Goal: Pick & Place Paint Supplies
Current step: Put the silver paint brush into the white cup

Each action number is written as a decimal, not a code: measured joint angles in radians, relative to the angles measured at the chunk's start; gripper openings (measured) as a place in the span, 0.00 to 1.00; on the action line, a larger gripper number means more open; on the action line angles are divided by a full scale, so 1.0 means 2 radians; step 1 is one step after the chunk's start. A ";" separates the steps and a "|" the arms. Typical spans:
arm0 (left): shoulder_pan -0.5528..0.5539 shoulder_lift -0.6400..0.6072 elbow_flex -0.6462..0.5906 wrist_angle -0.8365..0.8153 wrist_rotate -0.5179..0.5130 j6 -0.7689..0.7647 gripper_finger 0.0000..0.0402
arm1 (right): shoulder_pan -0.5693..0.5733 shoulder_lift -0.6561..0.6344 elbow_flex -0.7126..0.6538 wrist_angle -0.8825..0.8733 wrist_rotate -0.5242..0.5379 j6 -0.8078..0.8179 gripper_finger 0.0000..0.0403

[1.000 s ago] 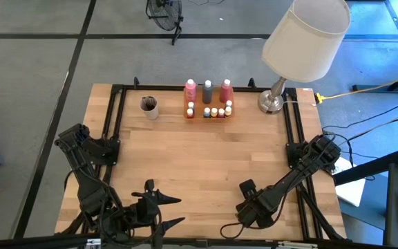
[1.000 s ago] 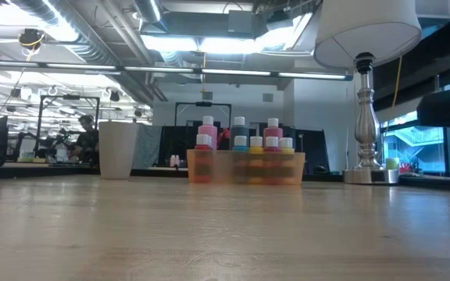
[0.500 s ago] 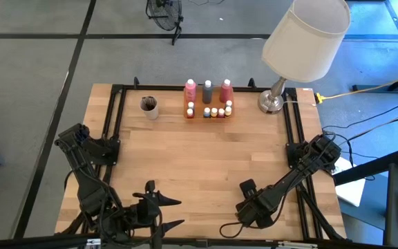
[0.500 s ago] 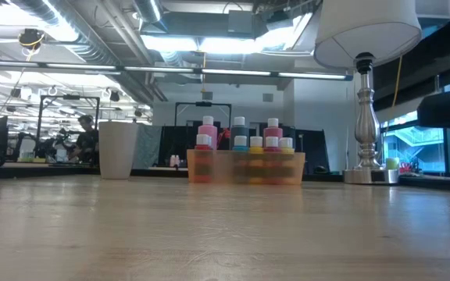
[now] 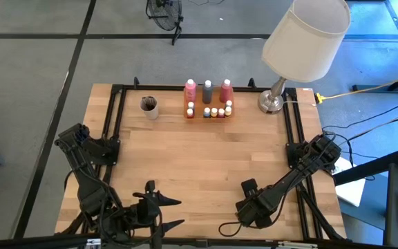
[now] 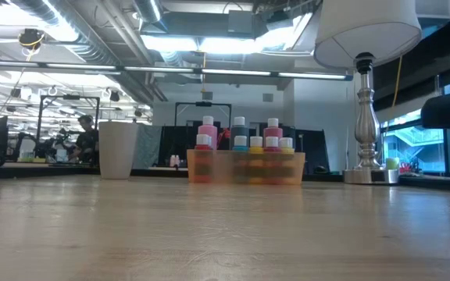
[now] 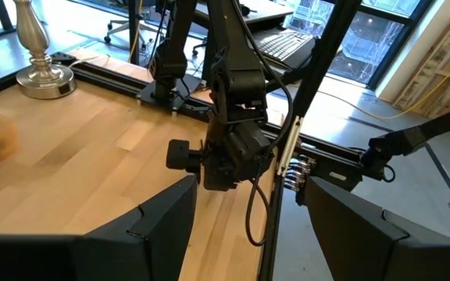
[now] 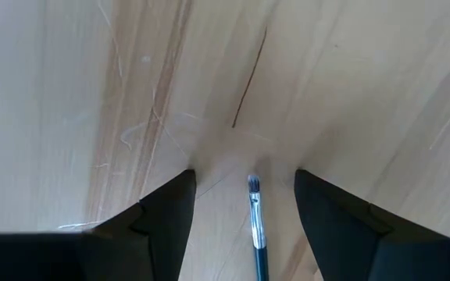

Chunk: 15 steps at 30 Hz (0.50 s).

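My right pincer stands apart, the brush between its fingers on the tabletop. If I close off-centre, this thin brush may roll away.

table lamp, white shade, silver base, far right corner | beige cup far left | orange tray between them | wooden table

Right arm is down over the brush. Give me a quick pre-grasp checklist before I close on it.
1. Right gripper open: ok.
2. Brush between its fingers: ok, lying flat on the table.
3. Fingertips low enough to pinch: cannot tell.
4. Left gripper open, parked near the front edge, apart: ok.
5. Tray of bottles standing undisturbed at the far edge: ok.
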 joint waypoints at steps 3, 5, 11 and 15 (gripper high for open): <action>0.000 0.000 0.000 0.000 0.000 0.000 0.59 | 0.000 0.000 0.000 0.001 0.000 0.000 0.52; 0.000 0.000 0.000 0.000 0.000 0.000 0.59 | 0.000 0.000 -0.001 0.000 0.000 0.001 0.47; 0.000 0.000 0.000 0.000 0.000 -0.002 0.59 | 0.000 -0.002 -0.011 0.006 0.000 0.011 0.32; 0.000 0.000 0.000 0.000 0.007 -0.002 0.59 | 0.000 -0.003 -0.012 0.010 0.001 0.012 0.27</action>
